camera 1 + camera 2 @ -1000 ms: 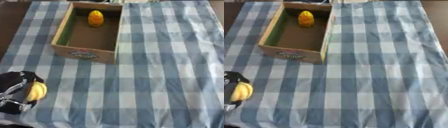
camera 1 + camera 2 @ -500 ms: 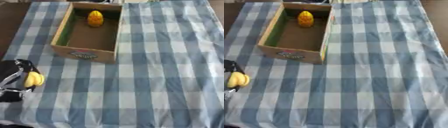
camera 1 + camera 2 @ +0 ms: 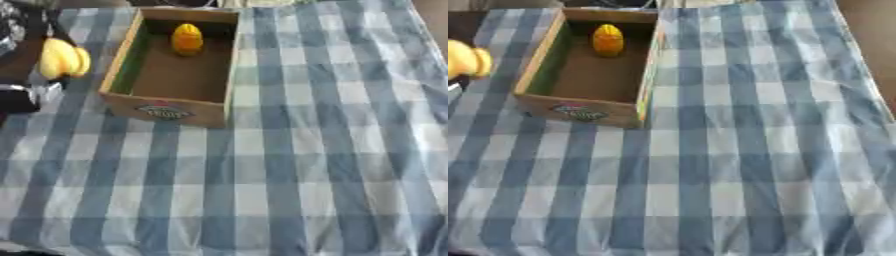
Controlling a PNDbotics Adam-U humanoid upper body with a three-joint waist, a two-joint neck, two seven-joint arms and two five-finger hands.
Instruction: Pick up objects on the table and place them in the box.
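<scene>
Label on box [image 3: 164,111] front wall, print blurred, no text readable.

An open brown cardboard box [image 3: 166,109] sits far back on the left, with a colourful label on its near wall and green along its left inside wall. Inside it, at the far end, a small yellow-orange thing [image 3: 187,38] stands upright — bumpy, a bit like corn. Just left of the box, outside it, is a pale yellow lumpy thing [image 3: 62,57] — like small bananas.
</scene>
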